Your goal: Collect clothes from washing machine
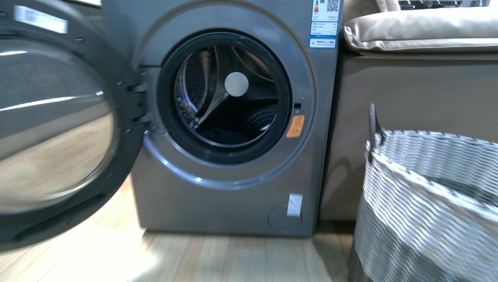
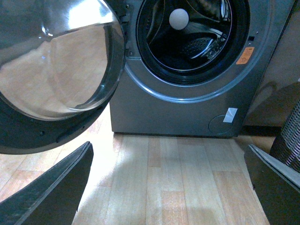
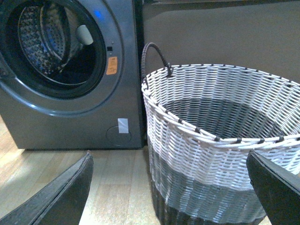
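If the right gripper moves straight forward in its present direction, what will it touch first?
Probably the white-and-grey woven basket, whose near wall fills the space between the open jaws of the right gripper. The grey washing machine stands off to one side. Depth is unclear.

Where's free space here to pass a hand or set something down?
Bare floor in front of the washer, between the open door and the basket. The drum mouth is unobstructed, with dark clothes low inside. The visible basket interior holds nothing. Tight spots: the gap between washer and basket, and beside the swung-out door.
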### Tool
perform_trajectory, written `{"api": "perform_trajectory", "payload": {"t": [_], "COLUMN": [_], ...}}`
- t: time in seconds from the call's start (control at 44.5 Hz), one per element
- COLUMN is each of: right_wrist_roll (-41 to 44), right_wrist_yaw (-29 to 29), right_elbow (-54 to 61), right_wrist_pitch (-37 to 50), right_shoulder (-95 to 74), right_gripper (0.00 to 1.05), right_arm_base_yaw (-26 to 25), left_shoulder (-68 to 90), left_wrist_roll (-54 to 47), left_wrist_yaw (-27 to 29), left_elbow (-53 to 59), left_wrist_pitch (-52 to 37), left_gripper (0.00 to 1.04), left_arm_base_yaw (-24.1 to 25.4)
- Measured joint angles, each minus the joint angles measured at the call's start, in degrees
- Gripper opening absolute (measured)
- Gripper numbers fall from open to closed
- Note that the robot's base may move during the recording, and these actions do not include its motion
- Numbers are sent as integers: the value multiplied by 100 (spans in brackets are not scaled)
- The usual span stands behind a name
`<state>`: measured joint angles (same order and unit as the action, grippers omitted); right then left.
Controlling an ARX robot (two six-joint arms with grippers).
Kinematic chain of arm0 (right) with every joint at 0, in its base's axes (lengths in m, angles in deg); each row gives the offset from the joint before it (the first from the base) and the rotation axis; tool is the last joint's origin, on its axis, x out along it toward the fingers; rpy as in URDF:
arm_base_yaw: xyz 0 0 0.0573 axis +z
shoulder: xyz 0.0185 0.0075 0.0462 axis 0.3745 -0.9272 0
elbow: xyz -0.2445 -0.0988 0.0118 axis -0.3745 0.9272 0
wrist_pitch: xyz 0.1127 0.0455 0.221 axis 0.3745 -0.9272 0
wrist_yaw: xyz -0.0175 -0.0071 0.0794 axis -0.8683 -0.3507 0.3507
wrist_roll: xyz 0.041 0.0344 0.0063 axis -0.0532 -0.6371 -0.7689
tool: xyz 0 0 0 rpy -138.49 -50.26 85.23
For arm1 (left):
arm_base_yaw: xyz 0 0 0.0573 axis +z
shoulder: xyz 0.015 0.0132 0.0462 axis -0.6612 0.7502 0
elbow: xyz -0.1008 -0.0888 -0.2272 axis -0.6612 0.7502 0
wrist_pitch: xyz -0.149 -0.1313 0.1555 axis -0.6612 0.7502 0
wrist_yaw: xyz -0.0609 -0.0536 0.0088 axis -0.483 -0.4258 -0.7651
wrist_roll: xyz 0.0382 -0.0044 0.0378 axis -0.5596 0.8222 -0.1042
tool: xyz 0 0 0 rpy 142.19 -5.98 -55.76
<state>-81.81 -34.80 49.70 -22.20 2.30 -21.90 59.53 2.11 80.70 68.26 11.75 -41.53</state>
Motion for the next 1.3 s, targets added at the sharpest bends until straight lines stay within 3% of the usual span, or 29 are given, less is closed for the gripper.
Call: {"api": "perform_trajectory", "payload": {"t": [1.305], "right_wrist_roll": [0], "right_wrist_yaw": [4], "right_elbow": [0], "right_wrist_pitch": [-2], "right_shoulder": [0], "right_gripper": [97], "right_arm_base_yaw": [-2], "left_shoulder": [9], "left_wrist_roll": [2], "left_wrist_yaw": [0], "left_elbow": [0], "left_wrist_pitch": [2], "left_gripper": [98], "left_arm_base_yaw": [0]}}
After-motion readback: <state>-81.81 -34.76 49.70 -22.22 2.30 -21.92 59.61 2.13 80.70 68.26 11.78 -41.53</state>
